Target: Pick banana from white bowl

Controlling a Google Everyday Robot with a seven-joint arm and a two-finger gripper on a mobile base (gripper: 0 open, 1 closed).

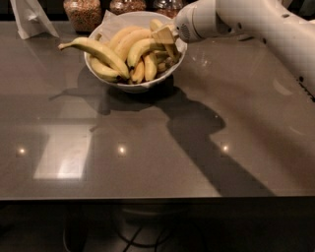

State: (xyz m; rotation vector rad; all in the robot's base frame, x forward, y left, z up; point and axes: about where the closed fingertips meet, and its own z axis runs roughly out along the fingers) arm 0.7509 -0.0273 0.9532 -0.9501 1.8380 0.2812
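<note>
The white bowl point(140, 86) stands at the back of the dark table, full of yellow bananas. A plump, gently curved banana point(139, 49) lies in the middle of the pile, its right end next to my gripper. My gripper point(168, 43) reaches in from the right and is down among the bananas at the bowl's right side. A long slim banana point(96, 48) with a pointed stem sticks out over the bowl's left rim. Short bananas point(149, 66) lie at the front of the pile.
My white arm point(256, 24) crosses the upper right of the view. Jars point(82, 12) stand behind the bowl at the table's back edge. A white paper piece point(29, 19) stands at the back left. The grey table point(147, 147) stretches toward the front edge.
</note>
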